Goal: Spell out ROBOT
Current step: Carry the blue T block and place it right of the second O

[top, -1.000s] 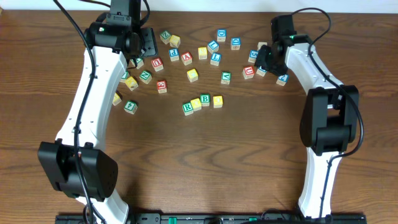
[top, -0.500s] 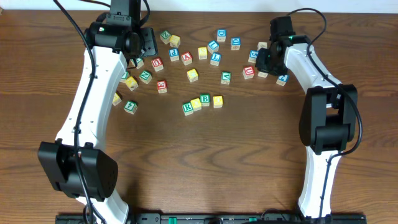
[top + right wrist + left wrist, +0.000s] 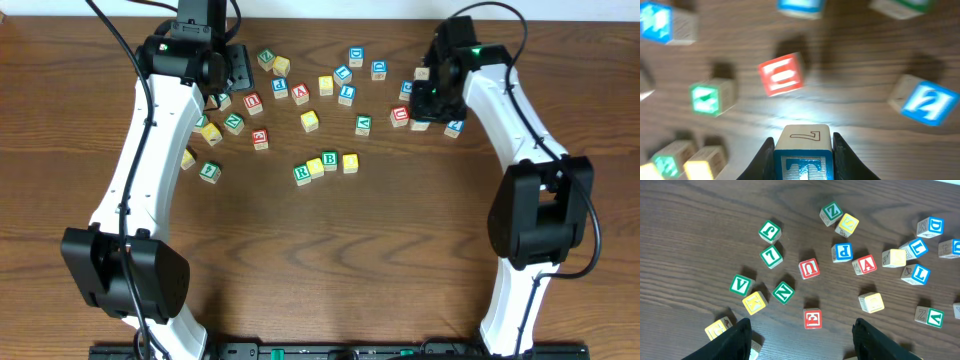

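Right arm's got the T block pinched

The right gripper has its fingers clamped on both sides of the blue-framed T cube. That's at the far right of the bench among the loose cubes, near a red E cube. Mid-bench, the green R cube, a yellow cube, the green B cube and a second yellow cube sit in a close, slightly slanted row. The left gripper hangs over the far-left scatter, fingers apart, nothing in them.
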You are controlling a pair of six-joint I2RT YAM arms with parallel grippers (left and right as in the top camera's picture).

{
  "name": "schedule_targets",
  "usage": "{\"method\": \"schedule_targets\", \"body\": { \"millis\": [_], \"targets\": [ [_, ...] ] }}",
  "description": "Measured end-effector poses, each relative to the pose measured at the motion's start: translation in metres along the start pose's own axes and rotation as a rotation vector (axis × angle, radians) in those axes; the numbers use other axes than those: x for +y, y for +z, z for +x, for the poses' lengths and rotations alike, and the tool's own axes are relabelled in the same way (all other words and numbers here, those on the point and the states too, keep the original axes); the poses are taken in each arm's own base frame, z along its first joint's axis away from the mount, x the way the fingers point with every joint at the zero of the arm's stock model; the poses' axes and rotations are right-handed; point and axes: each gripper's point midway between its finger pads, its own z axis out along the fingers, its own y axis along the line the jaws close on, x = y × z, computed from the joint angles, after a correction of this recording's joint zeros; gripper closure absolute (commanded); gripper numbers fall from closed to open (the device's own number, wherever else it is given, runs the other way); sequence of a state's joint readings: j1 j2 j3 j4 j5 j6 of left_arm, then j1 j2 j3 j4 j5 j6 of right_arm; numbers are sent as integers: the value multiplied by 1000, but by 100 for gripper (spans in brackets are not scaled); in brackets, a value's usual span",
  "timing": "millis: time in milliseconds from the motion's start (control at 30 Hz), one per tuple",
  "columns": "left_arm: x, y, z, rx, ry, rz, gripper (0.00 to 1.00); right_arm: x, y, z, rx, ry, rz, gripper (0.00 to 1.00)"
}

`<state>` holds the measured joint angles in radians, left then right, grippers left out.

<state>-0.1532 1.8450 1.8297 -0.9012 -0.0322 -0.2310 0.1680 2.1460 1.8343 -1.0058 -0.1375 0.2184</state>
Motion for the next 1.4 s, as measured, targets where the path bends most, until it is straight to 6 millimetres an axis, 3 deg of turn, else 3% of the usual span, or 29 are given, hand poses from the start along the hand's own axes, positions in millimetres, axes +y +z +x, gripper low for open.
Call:
{"method": "schedule_targets", "body": {
  "millis": [300, 500, 633, 867, 1200, 1333, 1400],
  "targets": [
    [0, 0, 0, 0, 0, 0, 36, 58, 24, 26, 21, -178, -37, 81],
    [0, 0, 0, 0, 0, 0, 36, 69, 51, 51, 48, -221, -40, 80],
    [0, 0, 0, 0, 0, 0, 36, 73, 57, 60, 62, -237, -38, 75],
    [0, 0, 0, 0, 0, 0, 36, 83, 58, 65, 66, -262, -34, 57],
    [2, 0, 0, -3, 1, -10, 36, 78, 57, 77, 118, -255, -19, 56],
    [11, 0, -1, -11, 1, -62, 36, 79, 42, 83, 166, -248, -17, 52],
    [16, -1, -2, -17, 2, -90, 36, 83, 22, 78, 153, -248, -24, 47]
  ]
}}
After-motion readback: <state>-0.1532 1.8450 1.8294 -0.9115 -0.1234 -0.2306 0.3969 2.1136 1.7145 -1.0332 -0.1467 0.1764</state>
